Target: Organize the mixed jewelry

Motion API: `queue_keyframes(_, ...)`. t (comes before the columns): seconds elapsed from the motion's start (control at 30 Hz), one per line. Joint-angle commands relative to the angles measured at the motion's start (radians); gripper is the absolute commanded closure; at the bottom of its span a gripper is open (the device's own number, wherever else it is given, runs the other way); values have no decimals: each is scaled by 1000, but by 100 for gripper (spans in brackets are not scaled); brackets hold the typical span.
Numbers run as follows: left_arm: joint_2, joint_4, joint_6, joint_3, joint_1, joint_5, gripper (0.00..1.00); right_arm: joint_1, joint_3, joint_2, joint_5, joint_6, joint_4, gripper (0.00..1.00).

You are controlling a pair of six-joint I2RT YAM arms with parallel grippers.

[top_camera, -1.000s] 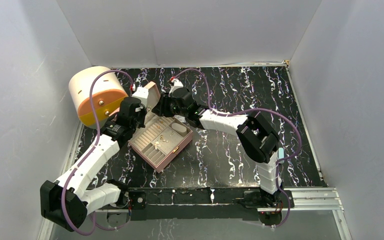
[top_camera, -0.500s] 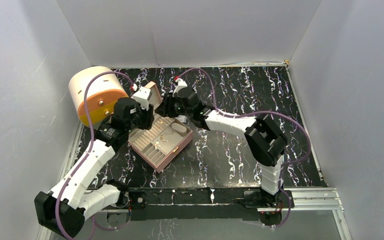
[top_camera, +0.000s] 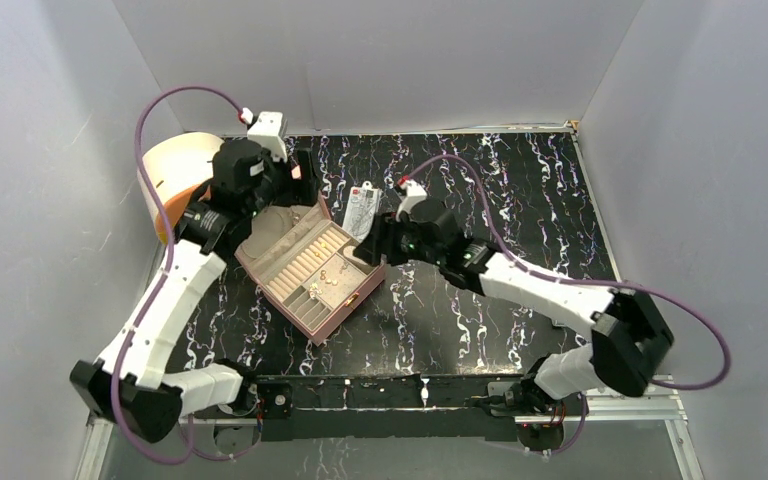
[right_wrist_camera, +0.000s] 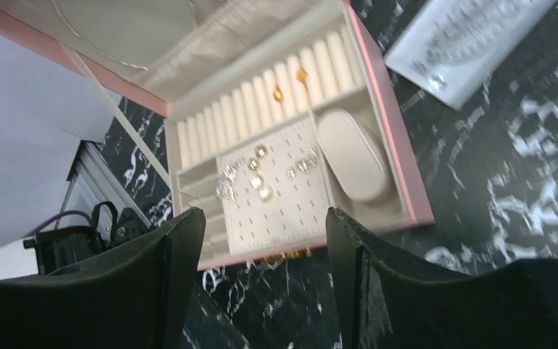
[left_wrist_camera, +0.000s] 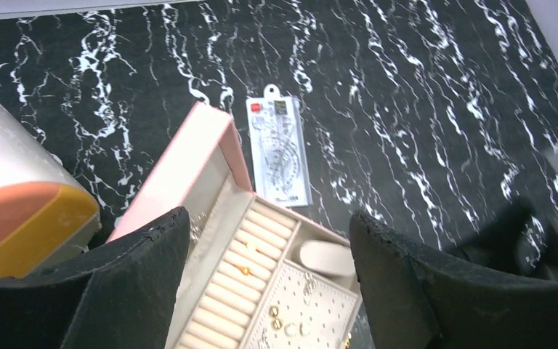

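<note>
Working with the left tool [left_wrist_camera: 267, 218] and right tool [right_wrist_camera: 265, 214] both spread wide and empty over the open pink jewelry box [top_camera: 335, 312] at centre-left, we judge it best to lower slowly onto one of the gold studs [right_wrist_camera: 261, 151] on its perforated pad [right_wrist_camera: 290, 203], pinching it alone.

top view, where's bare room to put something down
Widest free patch: the far right of the table, between the clear packet and the right wall. A smaller strip lies between the pink box and the near edge. Crowded: far left, around box and round container.
</note>
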State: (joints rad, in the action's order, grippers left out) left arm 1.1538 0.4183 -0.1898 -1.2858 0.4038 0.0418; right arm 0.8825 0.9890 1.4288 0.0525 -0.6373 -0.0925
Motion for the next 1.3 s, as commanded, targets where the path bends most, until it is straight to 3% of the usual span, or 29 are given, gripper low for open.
queue_keyframes(0.0,114,55,-15,-128,-43,29,21,-7,-72,-144,-90,-45,91,28)
queue_keyframes(0.3,270,125,34,-210,-203,-39,21,-6,-129,-243,-100,-117,143,28)
queue_keyframes(0.53,261,134,56,-180,-207,-221,23,-6,-92,-160,-31,-160,123,29)
queue_keyframes(0.73,203,130,62,-136,-207,-239,24,-6,-70,-125,-14,-171,114,29)
queue_keyframes(0.97,203,144,55,-96,-207,-216,38,-6,-48,-119,-27,-175,103,31)
queue_keyframes(1.13,197,147,52,-92,-207,-192,53,-6,33,-67,-47,-175,101,40)
queue_keyframes(1.27,172,146,44,-57,-206,-237,56,-5,144,24,-46,-162,77,44)
